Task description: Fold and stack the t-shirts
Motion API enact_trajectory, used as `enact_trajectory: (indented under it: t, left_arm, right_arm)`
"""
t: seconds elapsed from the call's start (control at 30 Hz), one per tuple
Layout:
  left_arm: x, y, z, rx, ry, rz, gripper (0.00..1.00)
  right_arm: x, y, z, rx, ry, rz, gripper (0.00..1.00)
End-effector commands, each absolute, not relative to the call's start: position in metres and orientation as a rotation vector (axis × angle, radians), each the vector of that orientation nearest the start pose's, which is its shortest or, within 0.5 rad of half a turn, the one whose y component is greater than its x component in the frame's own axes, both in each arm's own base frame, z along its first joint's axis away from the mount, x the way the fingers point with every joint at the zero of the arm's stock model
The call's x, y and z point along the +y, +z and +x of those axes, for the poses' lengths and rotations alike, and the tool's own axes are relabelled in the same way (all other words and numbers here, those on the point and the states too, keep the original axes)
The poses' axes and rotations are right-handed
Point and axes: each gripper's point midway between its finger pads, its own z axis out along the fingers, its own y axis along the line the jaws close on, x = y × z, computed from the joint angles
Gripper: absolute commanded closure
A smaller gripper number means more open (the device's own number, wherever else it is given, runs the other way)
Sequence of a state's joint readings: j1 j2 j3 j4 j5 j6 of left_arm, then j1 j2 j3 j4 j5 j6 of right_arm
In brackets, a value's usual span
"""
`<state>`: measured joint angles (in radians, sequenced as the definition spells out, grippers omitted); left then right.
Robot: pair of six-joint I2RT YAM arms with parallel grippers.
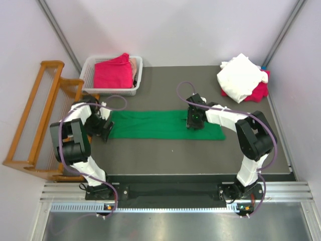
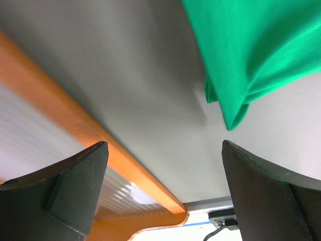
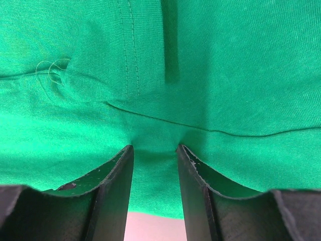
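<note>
Green t-shirt (image 1: pixel 150 124) lies as long folded strip across dark table (image 1: pixel 175 158), top cam. Left gripper (image 1: pixel 104 129) just off shirt's left end, right gripper (image 1: pixel 194 119) on its right part. Left wrist cam: jaws wide apart, shirt corner ahead. Right wrist cam: jaws part open over green cloth.

The white t-shirt (image 1: pixel 242 76) hides most of the crimson t-shirt (image 1: pixel 261 92) lying beneath it.

Two arms, left arm (image 1: pixel 75 135) and right arm (image 1: pixel 251 135): white moulded shells, black cylindrical joint housings. Lilac-grey cables (image 1: pixel 178 90), one looped along each arm. Black bases (image 1: pixel 98 192). Fingers (image 2: pixel 261 191): matte black, wedge-shaped, bevelled edges.
</note>
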<state>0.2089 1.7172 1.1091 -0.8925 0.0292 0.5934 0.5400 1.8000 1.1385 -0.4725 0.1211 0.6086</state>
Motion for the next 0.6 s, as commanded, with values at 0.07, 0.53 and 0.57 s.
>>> enact_trajectory:
  t: [0.07,0.53,0.57]
  left_arm:
    - [0.052,0.076,0.301,2.890,-0.110,0.609,0.01]
    - [-0.049,0.063,0.279,2.862,-0.282,0.857,0.01]
    - [-0.047,0.057,0.277,2.871,-0.269,0.858,0.01]
  right_arm:
    - [0.176,0.011,0.312,2.763,0.088,0.155,0.59]
    - [0.176,0.017,0.315,2.753,0.084,0.148,0.59]
    - [0.176,0.017,0.315,2.752,0.085,0.146,0.59]
